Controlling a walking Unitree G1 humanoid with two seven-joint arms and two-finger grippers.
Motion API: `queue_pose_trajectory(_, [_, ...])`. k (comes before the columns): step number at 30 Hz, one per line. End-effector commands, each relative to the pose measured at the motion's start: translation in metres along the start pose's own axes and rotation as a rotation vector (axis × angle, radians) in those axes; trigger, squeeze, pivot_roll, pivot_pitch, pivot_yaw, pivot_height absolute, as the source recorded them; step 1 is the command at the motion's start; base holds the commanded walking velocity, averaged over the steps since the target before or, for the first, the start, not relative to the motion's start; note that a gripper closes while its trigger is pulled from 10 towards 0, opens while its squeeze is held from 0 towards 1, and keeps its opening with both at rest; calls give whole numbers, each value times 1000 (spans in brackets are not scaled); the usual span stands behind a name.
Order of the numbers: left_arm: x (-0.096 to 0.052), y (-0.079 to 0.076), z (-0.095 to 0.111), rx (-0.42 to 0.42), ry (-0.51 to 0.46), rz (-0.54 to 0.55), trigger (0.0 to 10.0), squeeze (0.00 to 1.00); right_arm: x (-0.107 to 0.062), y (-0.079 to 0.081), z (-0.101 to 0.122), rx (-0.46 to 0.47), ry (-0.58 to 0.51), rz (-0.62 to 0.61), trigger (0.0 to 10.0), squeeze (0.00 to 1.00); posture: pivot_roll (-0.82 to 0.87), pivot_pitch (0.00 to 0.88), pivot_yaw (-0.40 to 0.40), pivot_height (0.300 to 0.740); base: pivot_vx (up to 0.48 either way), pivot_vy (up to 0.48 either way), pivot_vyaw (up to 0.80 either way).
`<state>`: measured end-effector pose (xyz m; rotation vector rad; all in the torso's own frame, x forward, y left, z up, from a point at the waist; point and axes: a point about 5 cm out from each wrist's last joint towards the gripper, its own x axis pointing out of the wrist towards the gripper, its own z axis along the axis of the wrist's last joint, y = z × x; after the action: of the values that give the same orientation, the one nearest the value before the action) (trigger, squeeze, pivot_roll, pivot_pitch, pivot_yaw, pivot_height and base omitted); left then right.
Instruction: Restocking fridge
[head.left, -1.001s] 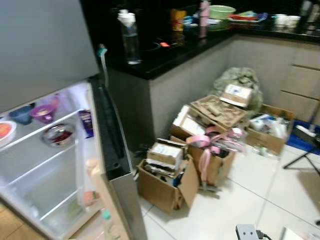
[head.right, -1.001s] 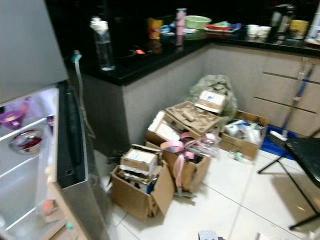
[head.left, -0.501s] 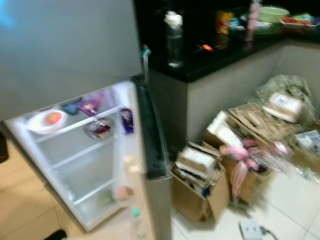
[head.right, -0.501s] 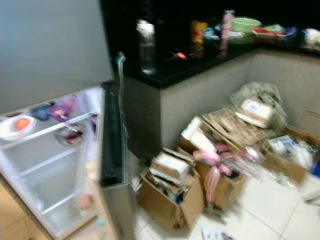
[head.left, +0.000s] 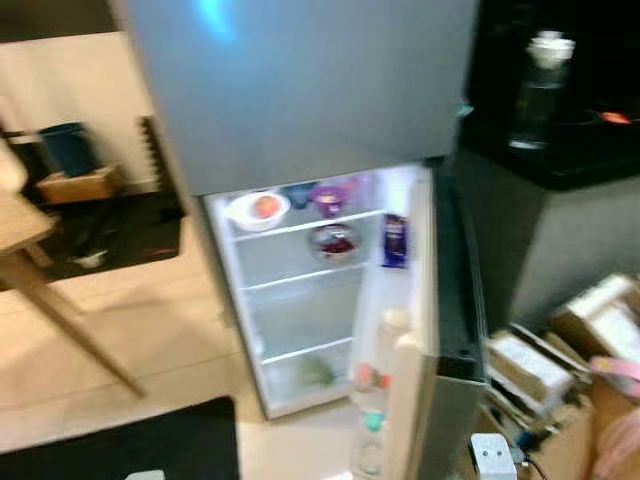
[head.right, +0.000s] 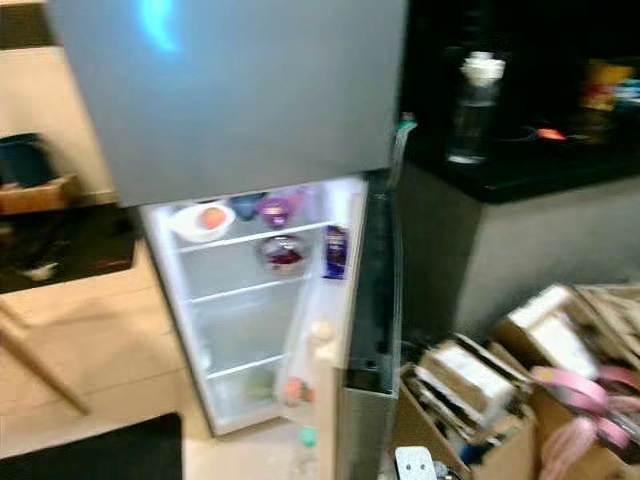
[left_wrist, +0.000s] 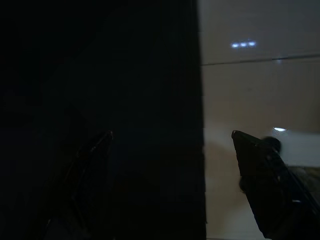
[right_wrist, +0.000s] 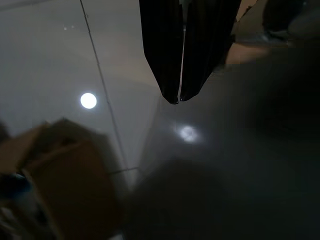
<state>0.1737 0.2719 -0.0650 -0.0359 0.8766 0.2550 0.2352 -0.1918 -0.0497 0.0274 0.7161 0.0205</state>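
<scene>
Right, fridge (head.left: 300, 100) sits ahead of me with its lower door (head.left: 445, 300) open; shelves hold a few bowls (head.left: 257, 209), the lower ones mostly empty, so I judge restocking barely started. Left gripper (left_wrist: 170, 145) hangs wide open, empty. Right gripper (right_wrist: 179, 95) pinched closed, empty. No labels legible through blur.

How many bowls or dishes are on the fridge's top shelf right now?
3: white dish with an orange item at left, dark blue bowl behind, purple bowl at right. Others may be hidden.
</scene>
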Motion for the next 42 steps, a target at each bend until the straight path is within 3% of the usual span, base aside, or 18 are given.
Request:
queue_pose_trajectory(1, [0, -4, -2, 4, 15, -19, 10000, 0, -2, -3, -8, 12, 23, -18, 10000, 0, -20, 110, 56, 740, 0, 0, 719])
queue_pose_trajectory(5, [1, -10, -2, 9, 30, -54, 10000, 0, -4, -7, -11, 55, 38, -51, 10000, 0, -24, 111, 59, 740, 0, 0, 180])
queue_pose_trajectory(14, [3, -16, 2, 6, 24, -66, 10000, 0, -5, -10, -15, 55, 49, -55, 10000, 0, -26, 112, 61, 740, 0, 0, 0])
queue_pose_trajectory(18, [3, -15, 4, -5, 19, -61, 10000, 0, -5, -9, -15, 58, 48, -55, 10000, 0, -30, 117, 60, 740, 0, 0, 0])
queue_pose_trajectory(27, [3, -15, 5, -10, 18, -57, 10000, 0, -4, -8, -12, 66, 36, -52, 10000, 0, -35, 124, 61, 740, 0, -467, 0])
queue_pose_trajectory(42, [3, -13, 2, -52, 15, -17, 10000, 0, -1, -3, -5, 52, 28, -23, 10000, 0, -35, 137, 54, 740, 0, 0, 0])
